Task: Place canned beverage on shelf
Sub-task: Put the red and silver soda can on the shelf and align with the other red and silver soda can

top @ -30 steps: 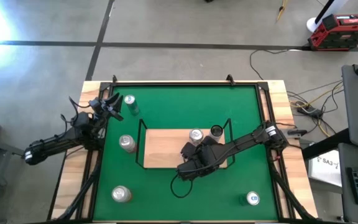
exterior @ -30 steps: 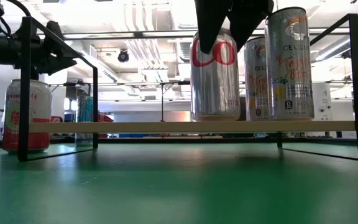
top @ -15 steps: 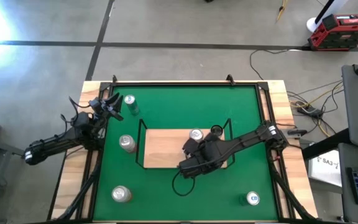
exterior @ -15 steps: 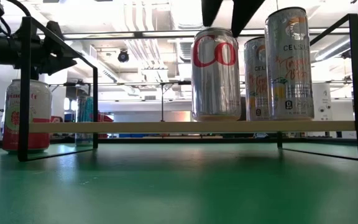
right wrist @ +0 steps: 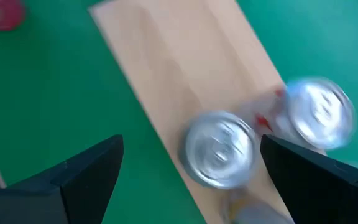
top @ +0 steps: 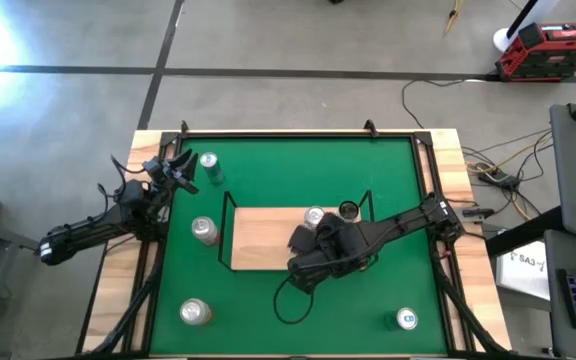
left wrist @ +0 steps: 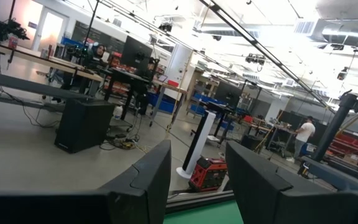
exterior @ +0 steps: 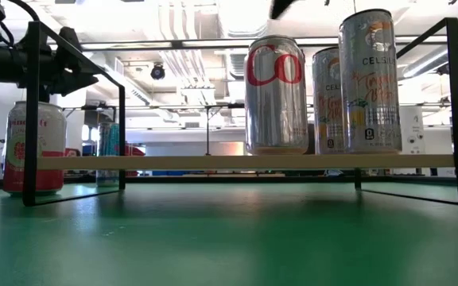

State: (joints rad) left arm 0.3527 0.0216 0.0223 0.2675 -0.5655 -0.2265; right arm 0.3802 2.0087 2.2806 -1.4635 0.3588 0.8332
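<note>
Overhead, table-level views share shelf.

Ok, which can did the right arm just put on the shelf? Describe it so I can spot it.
Find the wooden shelf with the black wire rail on the green table. Three cans stand along it; the silver can with red lettering is the one, shorter than the two slim Celsius cans beside it.

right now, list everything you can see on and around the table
table: 1, green felt, wood-edged, centre
shelf: 1, light wood with black wire rail, mid-table
shelf cans: 3, one silver-and-red, two pale, upright on the shelf's right part
table cans: 4, silver tops, two left of the shelf, two by the high view's bottom corners
toolbox: 1, red, floor beyond the table
left gripper: 1, dark, part open, table's left edge, empty
right gripper: 1, dark, open, above the shelf cans, empty
</note>
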